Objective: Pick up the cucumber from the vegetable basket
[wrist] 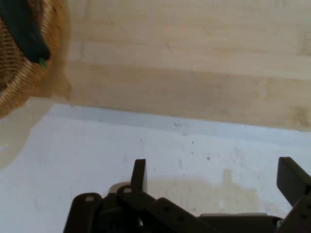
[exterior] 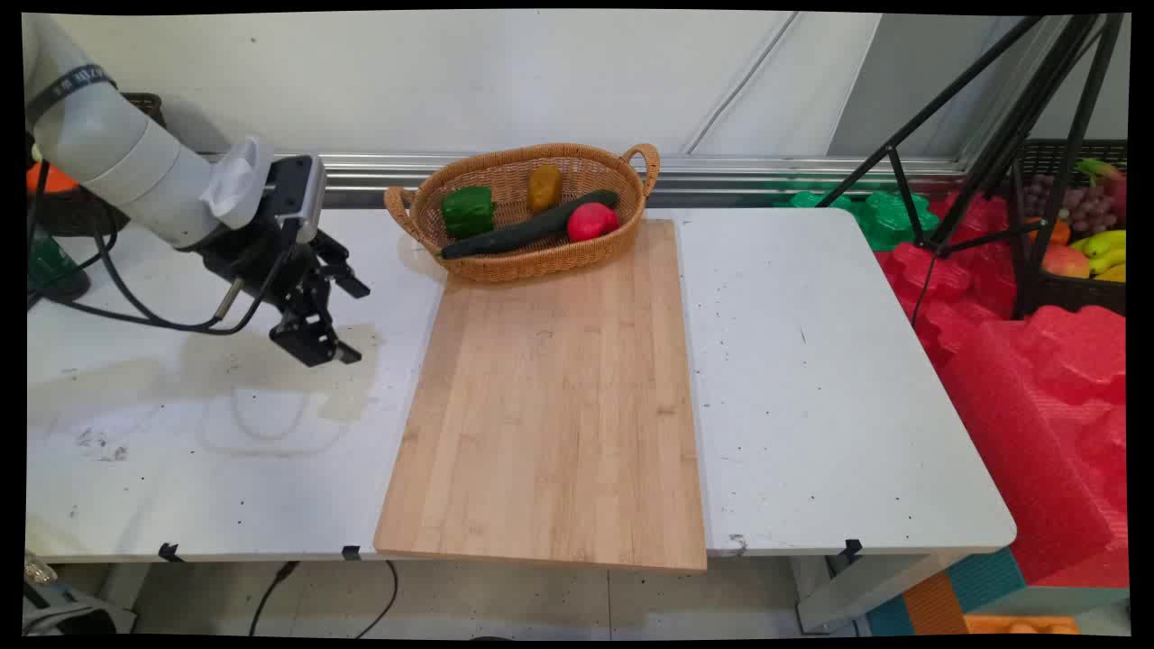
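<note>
Claw (wrist: 214, 177) spread, empty; cucumber (wrist: 24, 30) cut off by picture's edge.

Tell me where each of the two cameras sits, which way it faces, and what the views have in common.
Main view: fixed above the table's near side, looking down across it to the wall; the white arm with its open pincer enters from the left.
Hand view: on the hand, looking along the pincer at bare table beside the cutting board; its two fingers rise from the bottom edge.
Shared: the cutting board, the wicker basket and the cucumber's end.
</note>
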Robot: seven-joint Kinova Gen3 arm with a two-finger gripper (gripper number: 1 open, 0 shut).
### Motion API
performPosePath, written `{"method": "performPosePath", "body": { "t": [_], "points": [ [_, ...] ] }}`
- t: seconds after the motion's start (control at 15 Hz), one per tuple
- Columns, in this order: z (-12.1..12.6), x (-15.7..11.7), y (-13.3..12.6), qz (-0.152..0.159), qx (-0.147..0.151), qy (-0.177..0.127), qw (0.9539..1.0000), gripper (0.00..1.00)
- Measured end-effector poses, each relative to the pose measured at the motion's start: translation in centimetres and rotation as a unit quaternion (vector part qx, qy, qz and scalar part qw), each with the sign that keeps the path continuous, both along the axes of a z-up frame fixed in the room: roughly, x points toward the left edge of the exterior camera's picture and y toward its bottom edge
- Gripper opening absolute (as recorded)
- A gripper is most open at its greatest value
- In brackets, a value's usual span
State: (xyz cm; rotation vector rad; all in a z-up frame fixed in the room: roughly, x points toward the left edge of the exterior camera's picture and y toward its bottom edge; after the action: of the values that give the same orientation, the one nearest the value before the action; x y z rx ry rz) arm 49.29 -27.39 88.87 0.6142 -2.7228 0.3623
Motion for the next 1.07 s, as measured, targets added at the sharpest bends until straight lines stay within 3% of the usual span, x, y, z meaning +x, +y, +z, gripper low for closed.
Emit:
{"method": "performPosePath", "body": {
  "t": [0.33,0.6,1.07],
  "points": [
    [1.6,-1.2,-2.2,0.021,-0.031,0.032,0.9988,1.00],
    [3.2,-2.6,-5.3,0.046,-0.063,0.067,0.9947,1.00],
    [4.6,-4.8,-12.3,0.110,-0.114,0.102,0.9822,1.00]
  ]
}}
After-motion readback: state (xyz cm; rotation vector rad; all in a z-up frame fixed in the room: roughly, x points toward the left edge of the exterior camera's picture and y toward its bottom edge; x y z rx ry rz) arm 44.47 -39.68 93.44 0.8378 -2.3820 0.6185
